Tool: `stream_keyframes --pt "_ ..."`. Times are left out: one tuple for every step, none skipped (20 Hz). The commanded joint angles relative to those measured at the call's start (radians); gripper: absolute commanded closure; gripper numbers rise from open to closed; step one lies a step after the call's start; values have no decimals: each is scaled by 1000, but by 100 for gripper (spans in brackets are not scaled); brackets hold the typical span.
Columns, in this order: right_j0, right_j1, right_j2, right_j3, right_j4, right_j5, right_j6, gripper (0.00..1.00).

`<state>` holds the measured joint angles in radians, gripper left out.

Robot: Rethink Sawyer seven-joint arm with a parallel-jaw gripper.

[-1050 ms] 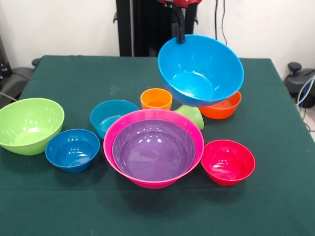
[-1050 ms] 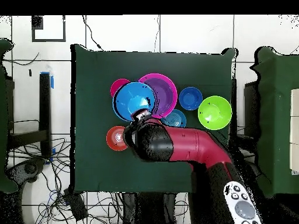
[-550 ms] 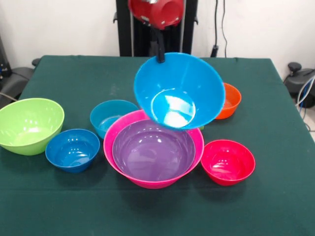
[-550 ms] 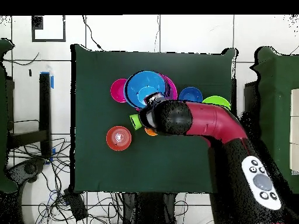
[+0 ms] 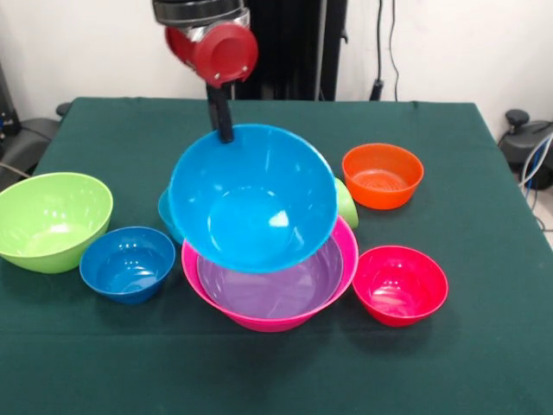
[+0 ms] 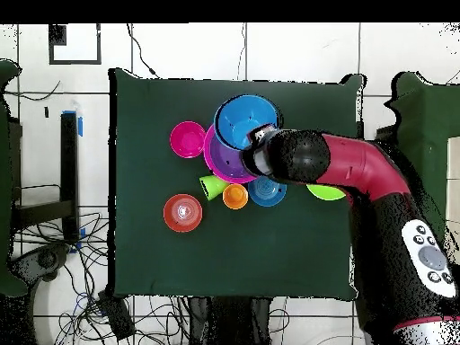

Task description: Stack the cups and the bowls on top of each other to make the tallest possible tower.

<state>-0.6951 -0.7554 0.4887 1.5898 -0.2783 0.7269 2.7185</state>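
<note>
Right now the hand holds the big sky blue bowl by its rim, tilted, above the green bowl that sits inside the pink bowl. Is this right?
Not quite. The bowl nested inside the pink bowl is purple, not green, as the front view shows. The rest holds: the hand grips the big sky blue bowl by its rim, tilted, above that pair. The large green bowl sits apart on the table.

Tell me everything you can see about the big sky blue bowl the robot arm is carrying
The sky blue bowl is a large, round, glossy bowl that looks like plastic, empty, with a flat circular bottom and bright highlights inside. It hangs in the air, tilted so its opening faces the front camera. The gripper pinches its upper rim. It sits above and partly in front of the purple bowl nested in the pink bowl; whether it touches them cannot be told. It also hides part of the teal bowl.
</note>
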Motion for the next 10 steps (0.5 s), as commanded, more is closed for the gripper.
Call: stream_keyframes --pt "7 100 87 -122 -89 85 -349 100" --pt "8 108 89 -132 -93 85 -348 100" --pt "9 117 92 -142 -98 84 -346 100" --pt "11 125 93 -151 -101 82 -343 100" --pt "14 133 94 -160 -104 80 -340 100" --pt "17 140 93 -169 -107 79 -337 100" --pt "24 150 91 -179 -108 73 -328 100" --pt "29 158 89 -186 -109 71 -322 100" --pt "39 167 85 -192 -109 61 -306 100" --pt "42 169 83 -193 -108 57 -302 100"
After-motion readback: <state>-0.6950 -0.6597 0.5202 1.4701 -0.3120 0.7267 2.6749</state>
